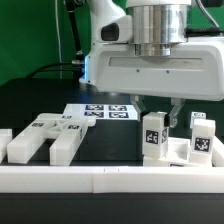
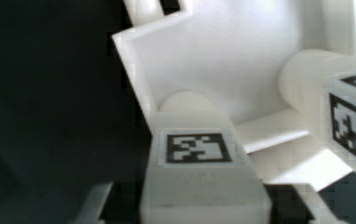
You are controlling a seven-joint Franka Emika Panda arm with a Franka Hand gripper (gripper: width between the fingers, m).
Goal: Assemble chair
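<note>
My gripper [image 1: 160, 118] hangs over the right side of the table, shut on an upright white tagged bar [image 1: 153, 136]. In the wrist view the same bar [image 2: 196, 150] fills the gap between the dark fingers [image 2: 107, 198], and its rounded end points at a white flat slab [image 2: 193, 70]. That slab [image 1: 176, 152] lies under the bar; whether they touch I cannot tell. A second tagged block [image 1: 200, 140] stands just to the exterior view's right of the held bar and also shows in the wrist view [image 2: 344, 100].
Several long white tagged chair pieces [image 1: 42, 136] lie at the exterior view's left. The marker board [image 1: 102, 112] lies behind them at the middle. A long low white border rail [image 1: 110, 180] runs along the front edge.
</note>
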